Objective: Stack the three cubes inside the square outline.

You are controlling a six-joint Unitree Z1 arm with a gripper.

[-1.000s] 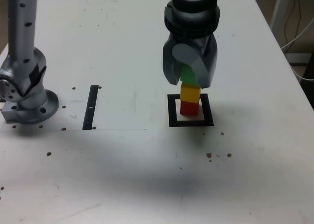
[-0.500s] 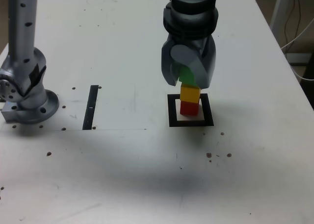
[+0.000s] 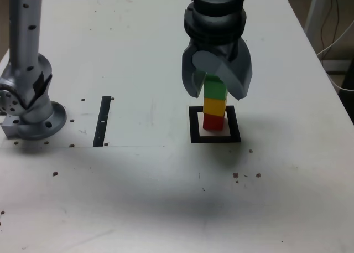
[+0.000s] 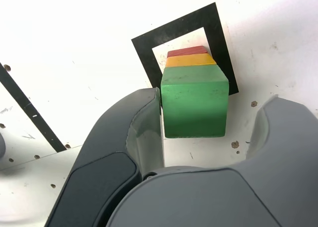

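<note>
The big grey gripper [image 3: 218, 97] has its two fingers spread apart, so it has let go and is not squeezing anything. One finger is right up by the small green matte cube [image 4: 195, 108]; I can't tell if they touch. The other finger is well apart from it, with a gap between.

The green cube sits on top of the small yellow matte cube [image 3: 214, 107]. The yellow one sits on the small red matte cube [image 3: 213, 122], and the red one is at the bottom, on the pale middle of the thick black square outline [image 3: 194, 132]. The tower looks nearly straight and stands by itself.

So all three cubes are stacked inside the square, and the stacking looks done. What's left, I think, is for the gripper to go up and away without a finger bumping the green cube. The thin black strip [image 3: 102, 121] lies well apart on the white table [image 3: 138, 197].
</note>
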